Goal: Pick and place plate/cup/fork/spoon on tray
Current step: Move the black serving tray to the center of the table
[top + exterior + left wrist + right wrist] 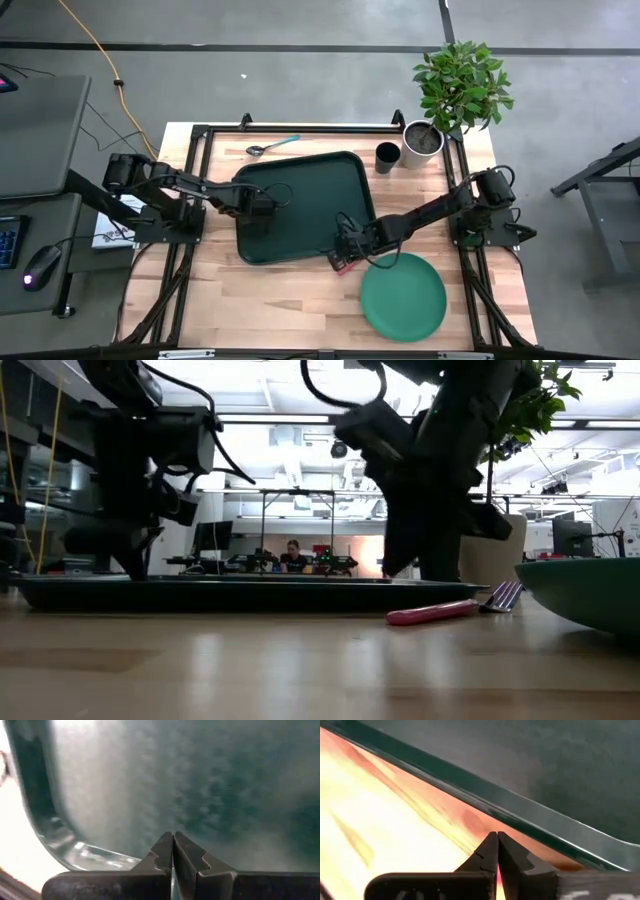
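The dark green tray (310, 200) lies mid-table. My left gripper (266, 200) is shut, low over the tray's floor (210, 780) near its left side. My right gripper (346, 250) is shut, just off the tray's near right corner, by the rim (520, 810). The red-handled fork (435, 613) lies on the table just in front of it and also shows in the high view (340, 266). The green plate (403, 295) lies on the table at the near right. The dark cup (388, 157) stands, and the teal-handled spoon (272, 147) lies, beyond the tray's far edge. My left gripper's shut fingertips (165, 845) point down close to the tray's floor; I cannot tell whether they touch it.
A white pot (422, 143) with a green plant stands at the far right corner, next to the cup. Bare wood lies along the near edge, left of the plate. A person sits in the room far behind the table (293, 555).
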`<state>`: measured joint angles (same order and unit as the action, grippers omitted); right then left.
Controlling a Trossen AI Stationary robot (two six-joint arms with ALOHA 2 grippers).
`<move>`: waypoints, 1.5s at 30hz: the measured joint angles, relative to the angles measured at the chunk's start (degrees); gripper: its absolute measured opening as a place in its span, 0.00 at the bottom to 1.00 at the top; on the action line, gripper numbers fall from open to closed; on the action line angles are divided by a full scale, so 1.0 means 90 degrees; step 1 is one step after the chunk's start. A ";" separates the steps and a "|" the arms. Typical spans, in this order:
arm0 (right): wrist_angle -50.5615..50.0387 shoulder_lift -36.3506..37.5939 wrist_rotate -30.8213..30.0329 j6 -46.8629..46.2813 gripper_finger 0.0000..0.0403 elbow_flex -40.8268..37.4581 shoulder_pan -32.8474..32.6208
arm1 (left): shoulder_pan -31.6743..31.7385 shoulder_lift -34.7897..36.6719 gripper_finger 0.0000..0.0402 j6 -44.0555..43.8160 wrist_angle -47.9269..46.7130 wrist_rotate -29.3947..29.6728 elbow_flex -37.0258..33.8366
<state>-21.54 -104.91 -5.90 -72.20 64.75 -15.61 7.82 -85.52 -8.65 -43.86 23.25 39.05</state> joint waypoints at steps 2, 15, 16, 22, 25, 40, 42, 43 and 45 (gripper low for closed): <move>0.0143 0.0033 -0.0106 0.0005 0.00 0.0000 -0.0009 | 0.0155 0.0000 0.00 0.0235 0.0050 0.0155 0.0000; -0.2837 0.1219 -0.0578 0.1071 0.00 0.0005 0.1178 | 0.0558 0.0991 0.00 -0.0257 -0.0127 -0.0808 0.0393; -0.3057 0.1215 -0.0585 0.1193 0.00 0.0005 0.1311 | 0.0530 0.1132 0.00 -0.0495 -0.0109 -0.0922 0.0393; -0.3711 0.0913 -0.0594 0.2054 0.00 0.0000 0.1865 | 0.0023 0.1823 0.00 -0.1770 0.0321 -0.1253 -0.0009; -0.3679 0.0675 -0.0565 0.2478 0.00 0.0000 0.2108 | -0.0281 0.1817 0.00 -0.2361 0.0440 -0.1275 -0.0279; -0.3174 0.0051 -0.0326 0.2999 0.00 0.0000 0.2521 | -0.1223 0.0794 0.00 -0.3143 0.1122 -0.1584 -0.0549; -0.3177 0.0051 -0.0274 0.2895 0.00 0.0000 0.2458 | -0.1221 0.0629 0.00 -0.3007 0.1132 -0.1581 -0.0549; -0.3187 0.0051 -0.0221 0.2866 0.00 0.0000 0.2420 | -0.1214 0.0558 0.00 -0.2938 0.1125 -0.1575 -0.0547; -0.3205 0.0051 -0.0162 0.2715 0.00 0.0000 0.2321 | -0.1208 0.0481 0.00 -0.2780 0.1127 -0.1553 -0.0534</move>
<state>-50.39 -104.44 -7.35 -47.77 64.75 5.27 -3.05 -81.18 -33.67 -33.72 9.27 34.24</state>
